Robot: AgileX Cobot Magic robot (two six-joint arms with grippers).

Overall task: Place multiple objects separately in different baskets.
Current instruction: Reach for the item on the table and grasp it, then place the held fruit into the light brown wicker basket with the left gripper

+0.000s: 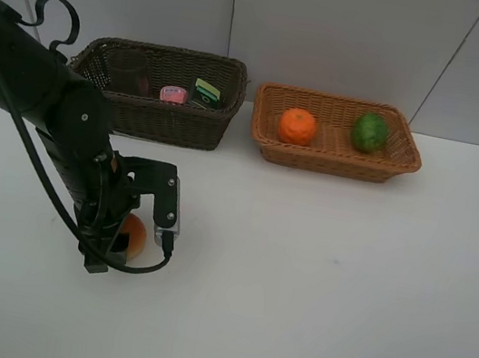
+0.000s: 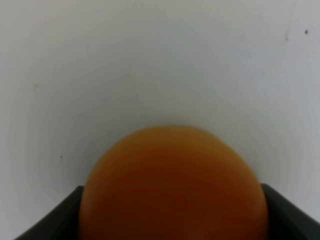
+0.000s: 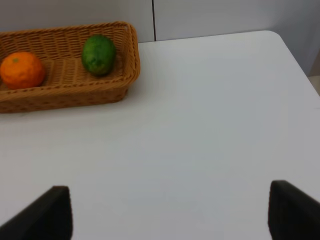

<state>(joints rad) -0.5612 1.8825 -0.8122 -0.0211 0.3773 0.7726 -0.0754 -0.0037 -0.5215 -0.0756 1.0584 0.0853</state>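
Note:
My left gripper (image 1: 124,247) is down on the table at front left, its fingers (image 2: 57,220) pressed against both sides of the orange-red round bun (image 1: 133,237) (image 2: 172,185), which rests on the tabletop. The dark brown basket (image 1: 162,122) holds the purple cup (image 1: 128,73), the pink tube bottle (image 1: 173,93) and the dark green bottle (image 1: 205,92). In the light tan basket (image 1: 334,164) (image 3: 75,95) lie the orange (image 1: 297,126) (image 3: 21,70) and the green lime-like fruit (image 1: 370,132) (image 3: 98,54). My right gripper (image 3: 170,212) stands open over bare table, holding nothing; the exterior view does not show it.
Both baskets stand side by side along the back wall. The white tabletop (image 1: 324,276) stretches from them to the front edge, and its right corner (image 3: 280,40) shows in the right wrist view. A black cable (image 1: 55,15) loops above the left arm.

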